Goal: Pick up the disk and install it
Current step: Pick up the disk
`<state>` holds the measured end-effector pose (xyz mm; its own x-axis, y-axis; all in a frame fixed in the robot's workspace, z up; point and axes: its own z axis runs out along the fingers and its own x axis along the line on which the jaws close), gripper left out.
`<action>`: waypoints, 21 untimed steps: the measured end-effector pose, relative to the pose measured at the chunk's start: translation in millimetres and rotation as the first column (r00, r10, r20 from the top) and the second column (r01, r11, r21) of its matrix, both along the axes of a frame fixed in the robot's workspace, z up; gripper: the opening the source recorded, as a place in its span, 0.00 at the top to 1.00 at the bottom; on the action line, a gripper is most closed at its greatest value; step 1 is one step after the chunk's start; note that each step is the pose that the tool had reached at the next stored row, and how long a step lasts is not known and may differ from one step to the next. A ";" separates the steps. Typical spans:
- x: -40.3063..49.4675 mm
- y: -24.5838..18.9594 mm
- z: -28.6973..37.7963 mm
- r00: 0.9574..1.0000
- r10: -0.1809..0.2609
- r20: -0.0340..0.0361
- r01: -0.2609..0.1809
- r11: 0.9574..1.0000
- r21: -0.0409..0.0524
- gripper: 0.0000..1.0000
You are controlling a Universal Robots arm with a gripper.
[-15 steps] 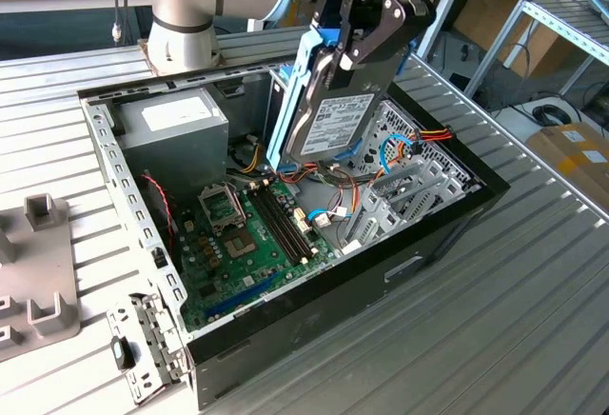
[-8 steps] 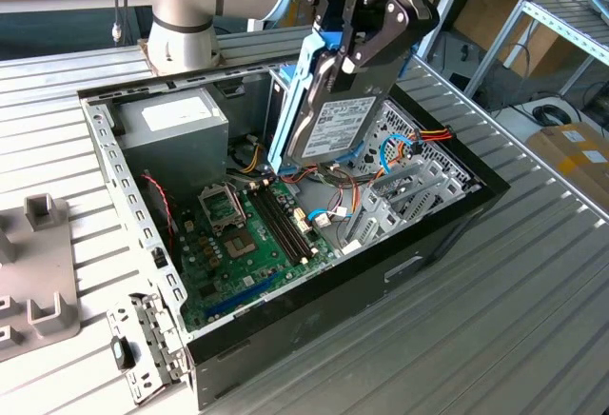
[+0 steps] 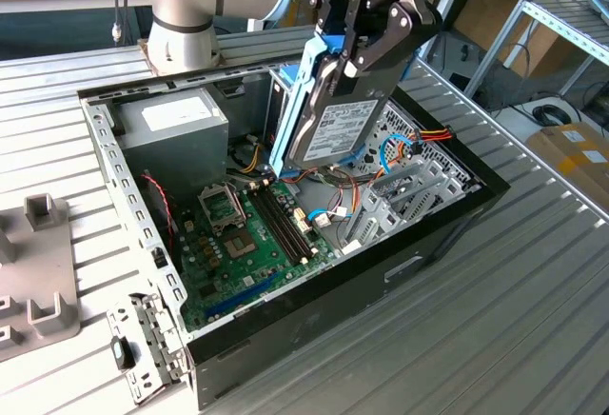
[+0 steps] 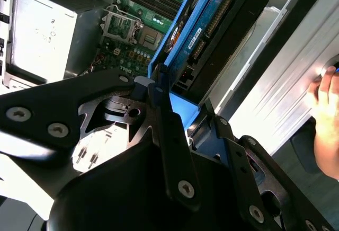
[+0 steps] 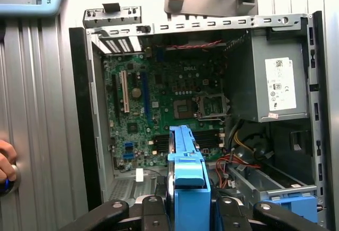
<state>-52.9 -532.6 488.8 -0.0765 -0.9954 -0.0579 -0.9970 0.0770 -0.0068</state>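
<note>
The ribbed metal table (image 3: 533,320) carries an open black computer case (image 3: 314,310). Inside it are a grey sheet-metal power supply (image 3: 176,134) and a green motherboard (image 3: 247,244) with slots and sockets. The disk (image 3: 338,125) hangs tilted above the case's cabled side, clear of the floor. It is a flat, dark silver slab with a white label and a blue plastic frame. The gripper (image 3: 354,53) is clamped on its upper end, black fingers pressing the frame. I judge the disk stiff, dense and shock-sensitive, with smooth metal faces that may slip. The frame's edges look the safest hold, away from the connector and circuit board seen in the second wrist view.
</note>
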 end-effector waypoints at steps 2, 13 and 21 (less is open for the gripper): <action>0.0 -1.2 -0.3 1.000 0.000 0.000 0.000 1.000 0.000 0.63; 0.0 -8.3 -2.1 1.000 0.000 -0.001 0.000 1.000 0.000 0.63; 0.1 -17.2 -3.2 1.000 0.000 -0.002 0.000 1.000 0.000 0.63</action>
